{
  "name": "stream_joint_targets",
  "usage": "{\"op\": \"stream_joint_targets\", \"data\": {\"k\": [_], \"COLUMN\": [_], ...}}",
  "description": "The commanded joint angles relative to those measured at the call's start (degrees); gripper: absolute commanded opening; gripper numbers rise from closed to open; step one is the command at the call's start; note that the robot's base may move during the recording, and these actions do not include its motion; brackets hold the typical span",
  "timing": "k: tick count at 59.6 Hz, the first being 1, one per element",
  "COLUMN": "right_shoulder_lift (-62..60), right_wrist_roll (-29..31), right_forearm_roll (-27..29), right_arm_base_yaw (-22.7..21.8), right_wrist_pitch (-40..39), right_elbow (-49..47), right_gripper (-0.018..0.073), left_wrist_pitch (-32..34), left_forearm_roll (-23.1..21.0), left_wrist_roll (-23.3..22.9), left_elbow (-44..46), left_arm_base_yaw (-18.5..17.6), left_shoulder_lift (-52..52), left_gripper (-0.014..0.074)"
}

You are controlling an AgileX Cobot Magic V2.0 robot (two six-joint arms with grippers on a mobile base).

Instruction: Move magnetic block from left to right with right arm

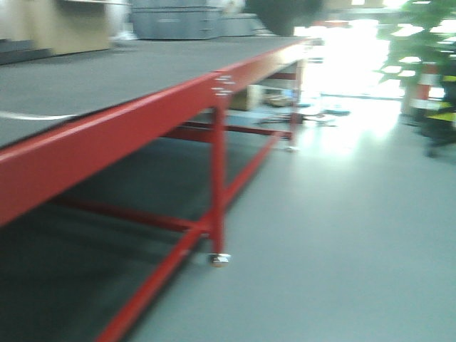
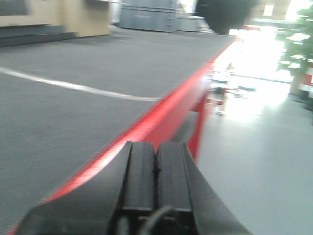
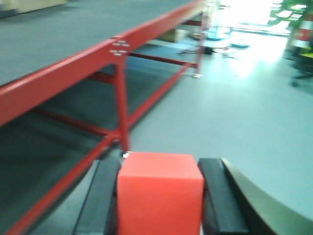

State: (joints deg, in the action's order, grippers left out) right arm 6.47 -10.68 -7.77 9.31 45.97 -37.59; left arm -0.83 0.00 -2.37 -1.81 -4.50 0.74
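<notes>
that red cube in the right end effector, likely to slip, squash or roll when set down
The small matte bright-red cube shows sharp edges between the black fingers of the right end effector, so it is probably rigid. Flat faces should make it sit still, not roll. Its matte surface likely resists slipping; weight cannot be judged.
</notes>
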Motion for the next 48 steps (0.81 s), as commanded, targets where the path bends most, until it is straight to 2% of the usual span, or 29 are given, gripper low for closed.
{"op": "stream_joint_targets", "data": {"k": [1,48], "right_shoulder_lift": [1.0,1.0], "right_wrist_roll": [0.39,0.39], "right_forearm_roll": [-0.59,-0.59], "right_arm_base_yaw": [-0.36,-0.36], "right_wrist_pitch": [-5.19,-5.19], "right_elbow": [-1.35,-1.35], "right_gripper": [0.0197,0.0197], "left_wrist_pitch": [5.19,5.19], "left_forearm_roll": [0.0,0.0], "left_wrist_roll": [-0.34,-0.34], "left_elbow": [-0.59,-0.59], "left_arm_base_yaw": [-0.15,-0.15], "left_shoulder_lift": [0.83,0.83], "left_gripper": [-0.0116,-0.0116]}}
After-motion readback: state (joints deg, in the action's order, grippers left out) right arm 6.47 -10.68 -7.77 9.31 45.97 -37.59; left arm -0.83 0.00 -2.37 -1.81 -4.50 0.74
